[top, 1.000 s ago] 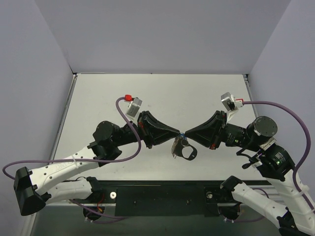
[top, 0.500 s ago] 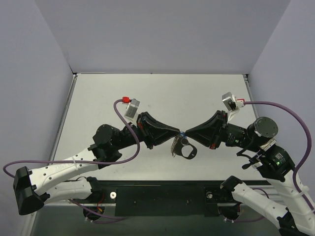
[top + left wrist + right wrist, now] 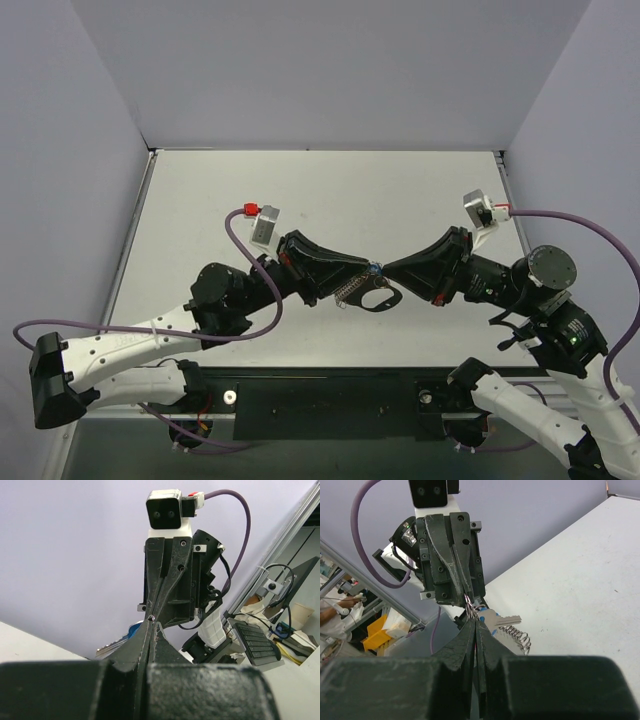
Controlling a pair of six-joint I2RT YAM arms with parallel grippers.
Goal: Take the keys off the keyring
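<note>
Currently my left gripper [image 3: 365,268] is pinched narrow just above-left of the keyring [image 3: 381,298]. The key [image 3: 505,621] hangs against it. My right gripper [image 3: 389,268] is equally narrow, above-right. I cannot tell what each grips. Recommended: part slowly, level, without twisting.

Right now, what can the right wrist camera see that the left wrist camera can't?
Only the right wrist view shows the coiled chain and the left hand facing it. Only the left wrist view shows the right hand facing it, with a white camera on top, and a keyboard in the room behind. Both show the key with its blue head, close to where the two shut hands meet tip to tip.
</note>
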